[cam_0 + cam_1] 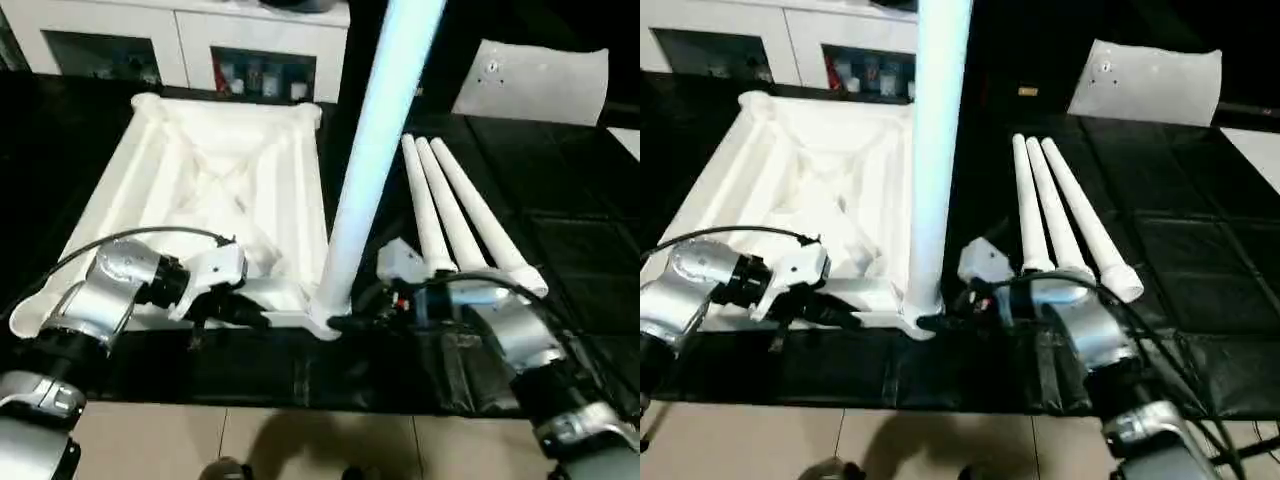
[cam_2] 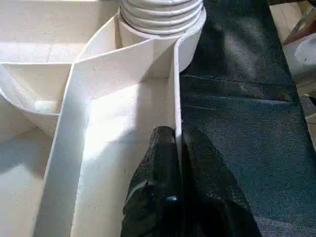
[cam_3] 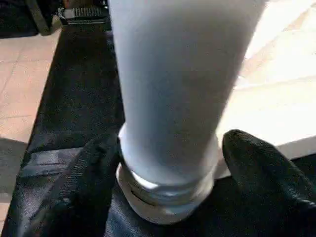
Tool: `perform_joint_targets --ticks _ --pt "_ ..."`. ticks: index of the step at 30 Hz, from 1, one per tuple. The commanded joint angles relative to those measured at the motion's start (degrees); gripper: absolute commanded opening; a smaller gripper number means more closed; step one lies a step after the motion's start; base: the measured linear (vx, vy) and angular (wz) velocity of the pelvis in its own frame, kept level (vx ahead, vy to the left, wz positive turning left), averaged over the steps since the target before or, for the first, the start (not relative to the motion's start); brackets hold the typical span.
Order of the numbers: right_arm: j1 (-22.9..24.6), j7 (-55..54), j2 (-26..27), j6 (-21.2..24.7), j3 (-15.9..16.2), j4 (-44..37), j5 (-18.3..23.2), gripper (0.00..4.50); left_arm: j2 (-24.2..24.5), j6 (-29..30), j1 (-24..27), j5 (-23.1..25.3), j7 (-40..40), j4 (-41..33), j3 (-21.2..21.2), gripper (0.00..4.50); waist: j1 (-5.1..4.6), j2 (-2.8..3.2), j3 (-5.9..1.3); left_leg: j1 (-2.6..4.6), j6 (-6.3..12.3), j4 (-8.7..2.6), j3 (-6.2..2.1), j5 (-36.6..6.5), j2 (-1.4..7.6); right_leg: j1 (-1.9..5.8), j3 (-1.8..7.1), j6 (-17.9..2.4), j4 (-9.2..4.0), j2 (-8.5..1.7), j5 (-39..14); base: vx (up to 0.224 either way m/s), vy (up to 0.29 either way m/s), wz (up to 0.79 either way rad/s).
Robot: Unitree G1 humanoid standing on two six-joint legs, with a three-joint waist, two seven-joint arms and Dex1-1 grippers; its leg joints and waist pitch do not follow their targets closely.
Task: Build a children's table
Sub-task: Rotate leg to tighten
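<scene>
Over on the left, the left claw [image 1: 250, 312] is down at the near edge of the upturned table top [image 1: 215, 190], and the left wrist view shows its black fingers [image 2: 165, 197] pinched narrow on the thin white rim wall, one finger inside the rim and one outside, gripping it. The table top lies upside down on the black mat [image 1: 300, 370], ribbed cross-braced underside facing up, with the white cabinet [image 1: 190, 45] and its glass doors beyond it. Moving across to the near right corner of the top, one leg [image 1: 375, 130] stands upright in the round corner socket [image 1: 325, 318], its threaded end seated there, the shaft rising tall out of the top of the picture. Now the right claw [image 1: 345, 323] sits right at the base of that leg; in the right wrist view its two black fingers [image 3: 84, 187] are spread wide either side of the leg's foot, close beside it, though whether the pads actually touch the plastic I cannot tell. Further right, three spare legs [image 1: 460, 215] lie side by side on the mat, touching one another, thick ends toward the robot. Far right at the back, a slightly curved white panel [image 1: 535, 80] with a small round fitting stands behind the far edge of the mat.
</scene>
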Motion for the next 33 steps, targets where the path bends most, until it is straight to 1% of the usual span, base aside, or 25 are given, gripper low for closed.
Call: perform_joint_targets --ticks 1,2,4,8,10,11,14,15,16,18,19,20,21,22,23,24,25,26,27,28,29,30,31,32,33 --pt "-1.5 1.2 0.1 -0.8 0.4 0.9 0.4 3.15 -1.3 -1.0 0.0 0.7 -3.3 0.5 -3.2 0.0 -0.25 0.37 -4.14 1.69 1.13 -3.94 -0.57 -11.8 1.84 2.1 1.8 -13.6 -3.5 -3.7 -10.4 0.0 0.0 0.0" --pt "-1.6 1.5 0.2 -0.7 0.4 1.1 0.6 3.15 -1.3 -1.0 0.0 0.7 -3.3 0.6 -3.2 0.0 -0.26 0.33 -4.13 1.68 1.1 -3.95 -0.56 -11.7 1.83 2.09 1.8 -13.6 -3.51 -3.66 -10.4 0.0 0.0 0.0" --pt "-1.8 2.6 0.7 -0.8 0.4 1.9 1.1 2.88 -1.3 -1.2 0.0 1.0 -3.6 0.7 -3.2 0.0 -0.21 0.35 -4.19 1.68 1.24 -3.89 -0.52 -11.6 1.82 2.11 1.82 -13.7 -3.51 -3.68 -10.3 0.0 0.0 0.0" --pt "-1.9 3.8 1.1 -0.5 0.4 2.7 1.7 2.72 -1.2 -1.2 0.0 1.1 -3.9 0.8 -3.2 0.0 -0.05 0.47 -4.22 1.66 1.36 -3.9 -0.51 -10.9 1.84 2.15 1.76 -13.9 -3.35 -3.63 -9.3 0.0 0.0 0.0" --pt "-1.8 4.4 1.4 -0.4 0.4 2.8 1.9 2.7 -1.2 -1.2 -0.1 1.2 -4.1 1.1 -3.2 0.0 -0.01 0.42 -4.18 1.69 1.23 -3.92 -0.49 -11.5 1.81 2.12 1.76 -13.8 -3.45 -3.61 -10.0 0.0 0.0 0.0" --pt "-1.5 4.9 1.5 -0.1 0.4 2.7 2.0 2.7 -1.1 -1.3 -0.2 1.4 -4.2 1.3 -3.2 0.0 0.03 0.51 -4.16 1.72 1.18 -3.93 -0.5 -11.6 1.82 2.08 1.77 -13.8 -3.46 -3.64 -10.2 0.0 0.0 0.0" --pt "-1.0 5.4 1.8 0.5 0.2 2.4 2.6 2.69 -1.2 -1.2 -0.2 1.5 -4.1 1.7 -3.1 0.0 0.11 0.56 -4.14 1.78 0.9 -4.0 -0.54 -12.1 1.89 2.04 1.77 -13.7 -3.5 -3.65 -10.7 0.0 0.0 0.0" --pt "-0.6 5.5 2.1 1.2 0.0 2.0 3.2 2.69 -1.2 -1.0 -0.2 1.6 -3.8 1.9 -2.9 0.0 0.15 0.74 -4.04 1.77 0.88 -4.03 -0.53 -12.1 1.85 2.01 1.78 -13.8 -3.5 -3.58 -10.4 0.0 0.0 0.0" --pt "-0.2 5.4 2.4 1.8 -0.3 1.5 3.9 2.69 -1.3 -0.6 -0.1 1.6 -3.2 1.9 -2.6 0.0 0.19 0.78 -4.07 1.76 0.84 -4.03 -0.53 -12.1 1.87 2.02 1.79 -13.8 -3.49 -3.62 -10.3 0.0 0.0 0.0" --pt "0.3 5.0 2.8 2.7 -0.6 0.8 4.6 2.69 -1.6 0.0 0.0 1.5 -2.0 1.8 -2.1 0.0 0.23 0.66 -4.08 1.75 0.75 -4.06 -0.54 -12.2 1.88 2.08 1.77 -13.9 -3.46 -3.62 -10.1 0.0 0.0 0.0" --pt "1.4 3.0 3.7 4.2 -1.4 -0.4 5.3 2.68 -2.4 1.4 0.1 2.0 1.9 1.7 -1.1 0.0 0.31 0.93 -3.95 1.84 0.44 -4.13 -0.53 -12.9 1.91 1.94 1.8 -13.9 -3.53 -3.57 -10.3 0.0 0.0 0.0" --pt "1.7 2.0 4.1 4.7 -1.7 -0.8 5.4 2.68 -2.8 1.9 0.2 2.2 3.6 1.6 -0.6 0.0 0.4 0.91 -3.91 1.94 0.35 -4.18 -0.55 -13.3 1.93 1.88 1.8 -13.8 -3.62 -3.59 -10.7 0.0 0.0 0.0" --pt "2.3 -2.9 5.6 5.6 -2.1 -0.9 4.0 2.67 -4.5 5.2 0.6 1.3 7.9 0.1 1.2 0.0 0.32 1.06 -3.67 1.96 -0.36 -4.37 -0.61 -14.4 1.96 1.74 1.85 -13.8 -3.67 -3.69 -12.3 0.0 0.0 0.0" --pt "2.3 -2.9 5.6 5.6 -2.1 -0.9 4.0 2.67 -4.5 5.2 0.6 1.3 7.9 0.1 1.2 0.0 0.22 0.98 -3.49 1.99 -0.7 -4.49 -0.65 -15.6 1.89 1.57 1.79 -13.5 -3.94 -3.6 -14.2 0.0 0.0 0.0" --pt "2.7 -6.3 6.7 6.3 -2.4 -0.8 2.9 2.67 -5.8 7.6 0.9 0.5 10.6 -0.9 2.5 0.0 0.17 0.93 -3.46 2.19 -1.38 -4.47 -0.89 -17.9 1.73 1.61 1.79 -12.4 -4.38 -3.83 -19.0 0.0 0.0 0.0" --pt "3.2 -11.1 8.8 7.8 -2.8 -1.2 1.9 2.67 -7.5 11.0 1.8 -0.6 13.9 -3.7 3.9 0.0 -0.17 1.0 -3.17 2.18 -2.09 -4.64 -1.03 -19.3 1.76 1.4 1.87 -11.3 -4.68 -3.86 -22.3 0.0 0.0 0.0" --pt "3.7 -19.2 12.7 9.8 -3.7 -1.3 0.4 2.67 -10.9 16.5 3.3 -2.1 19.5 -8.4 6.0 0.0 -0.75 0.89 -2.85 2.07 -3.18 -4.97 -1.29 -21.1 1.84 1.21 1.78 -10.5 -4.74 -3.77 -25.4 0.0 0.0 0.0" --pt "3.8 -22.7 14.9 11.1 -4.4 -1.1 0.5 2.67 -12.8 19.0 4.0 -2.3 22.7 -10.7 6.8 0.0 -1.04 0.75 -2.86 2.17 -3.5 -4.96 -1.39 -21.8 1.76 1.15 1.71 -10.0 -4.9 -3.84 -27.3 0.0 0.0 0.0" --pt "3.8 -22.7 14.9 11.1 -4.4 -1.1 0.5 2.67 -12.8 19.0 4.0 -2.3 22.7 -10.7 6.8 0.0 -1.71 0.49 -2.87 1.89 -3.54 -4.89 -1.75 -21.9 1.48 1.42 1.52 -8.8 -5.17 -4.04 -30.6 0.0 0.0 0.0" --pt "3.5 -27.8 18.4 12.2 -5.5 -0.5 0.8 2.67 -16.4 22.4 4.8 -2.2 28.2 -13.7 8.1 0.0 -1.88 0.47 -2.92 1.89 -3.33 -4.78 -1.76 -21.8 1.34 1.38 1.45 -8.0 -5.45 -3.98 -31.8 0.0 0.0 0.0" --pt "3.4 -29.2 19.4 12.2 -5.8 -0.3 0.9 2.67 -17.4 23.4 5.0 -2.1 29.6 -14.5 8.5 0.0 -2.19 0.46 -2.88 2.27 -2.67 -4.46 -1.59 -21.6 1.4 0.77 1.72 -7.7 -5.89 -3.98 -31.9 0.0 0.0 0.0" --pt "3.4 -29.2 19.4 12.2 -5.8 -0.3 0.9 2.67 -17.4 23.4 5.0 -2.1 29.6 -14.5 8.5 0.0 -2.36 0.54 -2.89 2.18 -1.86 -4.38 -1.61 -21.4 1.2 0.75 1.77 -7.0 -6.14 -3.93 -32.9 0.0 0.0 0.0" --pt "3.3 -30.3 20.2 12.4 -6.1 -0.3 0.8 2.67 -18.0 24.2 5.1 -2.0 30.5 -15.3 8.5 0.0 -2.44 0.63 -3.01 1.96 -1.61 -4.41 -1.63 -20.9 1.18 0.94 1.77 -6.7 -6.05 -3.88 -32.6 0.0 0.0 0.0" --pt "2.0 -35.1 23.2 13.1 -6.6 1.3 -0.1 2.67 -21.7 26.5 5.6 -0.8 35.8 -18.1 9.1 0.0 -2.54 0.7 -3.03 1.85 -1.46 -4.53 -1.52 -20.1 1.31 0.87 1.86 -6.7 -5.89 -3.66 -30.6 0.0 0.0 0.0" --pt "1.3 -37.1 24.4 13.3 -6.8 2.1 -0.4 2.67 -23.2 27.4 5.6 -0.2 38.2 -19.1 9.3 0.0 -2.74 0.64 -3.09 1.82 -1.32 -4.52 -1.42 -19.5 1.35 0.8 1.91 -7.1 -5.77 -3.54 -28.6 0.0 0.0 0.0"
